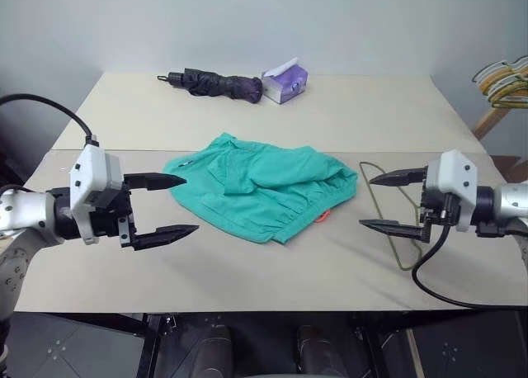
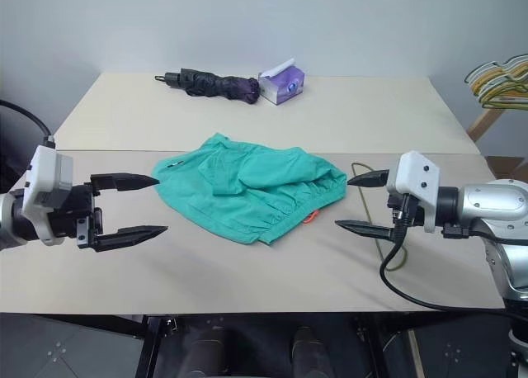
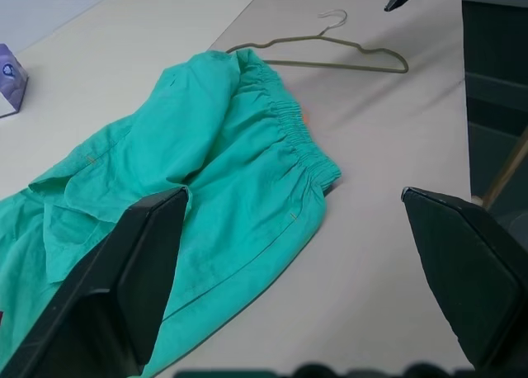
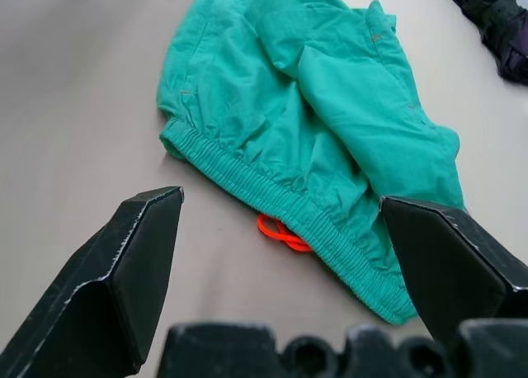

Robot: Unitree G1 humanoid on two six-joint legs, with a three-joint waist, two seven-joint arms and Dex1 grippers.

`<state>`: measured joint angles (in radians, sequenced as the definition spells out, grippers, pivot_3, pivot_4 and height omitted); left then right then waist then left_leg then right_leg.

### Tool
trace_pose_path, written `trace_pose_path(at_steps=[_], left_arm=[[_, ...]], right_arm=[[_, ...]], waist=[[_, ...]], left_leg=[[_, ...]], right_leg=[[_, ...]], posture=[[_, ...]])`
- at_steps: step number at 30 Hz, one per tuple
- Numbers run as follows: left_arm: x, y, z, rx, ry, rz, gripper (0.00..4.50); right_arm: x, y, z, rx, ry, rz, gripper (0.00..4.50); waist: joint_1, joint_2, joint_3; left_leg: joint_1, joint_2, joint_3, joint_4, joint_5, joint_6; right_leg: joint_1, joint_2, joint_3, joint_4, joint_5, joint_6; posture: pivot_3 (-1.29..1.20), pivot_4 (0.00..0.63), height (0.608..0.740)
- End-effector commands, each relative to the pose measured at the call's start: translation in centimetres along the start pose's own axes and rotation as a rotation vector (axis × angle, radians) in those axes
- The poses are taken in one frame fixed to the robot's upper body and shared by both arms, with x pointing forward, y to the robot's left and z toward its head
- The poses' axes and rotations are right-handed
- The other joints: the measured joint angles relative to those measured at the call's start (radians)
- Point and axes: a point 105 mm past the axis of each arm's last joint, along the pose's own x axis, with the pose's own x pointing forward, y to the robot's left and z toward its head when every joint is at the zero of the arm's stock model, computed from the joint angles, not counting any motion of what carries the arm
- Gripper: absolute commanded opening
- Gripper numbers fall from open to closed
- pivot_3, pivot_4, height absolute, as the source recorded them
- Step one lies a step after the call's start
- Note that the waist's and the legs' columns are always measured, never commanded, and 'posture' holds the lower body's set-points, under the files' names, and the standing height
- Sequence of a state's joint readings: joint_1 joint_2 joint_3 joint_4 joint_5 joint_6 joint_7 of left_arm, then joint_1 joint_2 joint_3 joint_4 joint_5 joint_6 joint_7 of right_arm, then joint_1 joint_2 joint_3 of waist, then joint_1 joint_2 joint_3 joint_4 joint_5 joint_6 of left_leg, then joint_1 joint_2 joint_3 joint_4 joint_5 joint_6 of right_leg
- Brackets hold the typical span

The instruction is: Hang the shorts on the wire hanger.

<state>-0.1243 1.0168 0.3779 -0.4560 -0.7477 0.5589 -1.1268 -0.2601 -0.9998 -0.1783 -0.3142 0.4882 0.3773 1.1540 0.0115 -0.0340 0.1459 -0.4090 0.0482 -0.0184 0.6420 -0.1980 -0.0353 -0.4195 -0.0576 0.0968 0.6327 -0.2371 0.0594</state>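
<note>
writing: none legible | count: 1 shorts (image 1: 260, 185), 1 hanger (image 1: 388, 215) on the table, 1 umbrella (image 1: 216, 84), 1 tissue box (image 1: 285, 82) | shorts: crumpled mid-table (image 1: 124, 114), hanger just right of them | left gripper (image 1: 175, 205): left of shorts, released, level | right gripper (image 1: 378, 201): over hanger, released, empty

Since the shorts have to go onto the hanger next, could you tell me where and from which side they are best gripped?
Probably the gathered waistband of the shorts, near the orange drawstring: that bunched edge faces the open right gripper, so come from the robot's right, low over the table. The wire hanger lies just beyond it.
</note>
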Motion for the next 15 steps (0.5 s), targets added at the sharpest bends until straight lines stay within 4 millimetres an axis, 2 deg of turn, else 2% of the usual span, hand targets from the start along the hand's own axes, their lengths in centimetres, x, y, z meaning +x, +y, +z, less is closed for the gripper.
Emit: trace_pose_path(at_steps=[1, 5, 10, 15], left_arm=[[0.0, 0.2, 1.0, 0.044, -0.024, 0.009, 4.5], [0.0, 0.3, 1.0, 0.044, -0.026, 0.011, 4.5], [-0.1, 0.2, 0.7, 0.034, -0.02, 0.005, 4.5], [0.0, 0.2, 0.7, 0.031, -0.018, 0.006, 4.5]], right_arm=[[0.3, 0.2, 1.5, -0.027, -0.035, -0.012, 4.47], [2.4, 1.0, 1.3, -0.031, 0.005, 0.014, 4.47], [5.4, 2.1, 0.2, -0.066, 0.091, 0.057, 4.47], [10.1, 2.4, 0.9, -0.065, 0.104, 0.057, 4.47]], waist=[[0.0, 0.0, 0.0], [-0.002, 0.0, 0.0], [-0.003, 0.0, 0.001], [-0.01, 0.0, 0.007]], left_leg=[[0.0, 0.0, 0.0, 0.0, 0.0, 0.0], [0.0, 0.0, 0.0, 0.0, 0.0, 0.0], [0.0, 0.0, 0.0, 0.0, 0.0, 0.0], [0.0, 0.0, 0.0, 0.0, 0.0, 0.0]], right_leg=[[0.0, 0.0, 0.0, 0.0, 0.0, 0.0], [0.0, 0.0, 0.0, 0.0, 0.0, 0.0], [-0.001, 0.0, 0.0, 0.0, -0.003, -0.006], [-0.002, 0.0, 0.0, 0.001, -0.003, -0.006]], posture=[[0.1, 0.146, 0.74], [0.09, 0.147, 0.74], [0.08, 0.16, 0.74], [0.08, 0.171, 0.74]])
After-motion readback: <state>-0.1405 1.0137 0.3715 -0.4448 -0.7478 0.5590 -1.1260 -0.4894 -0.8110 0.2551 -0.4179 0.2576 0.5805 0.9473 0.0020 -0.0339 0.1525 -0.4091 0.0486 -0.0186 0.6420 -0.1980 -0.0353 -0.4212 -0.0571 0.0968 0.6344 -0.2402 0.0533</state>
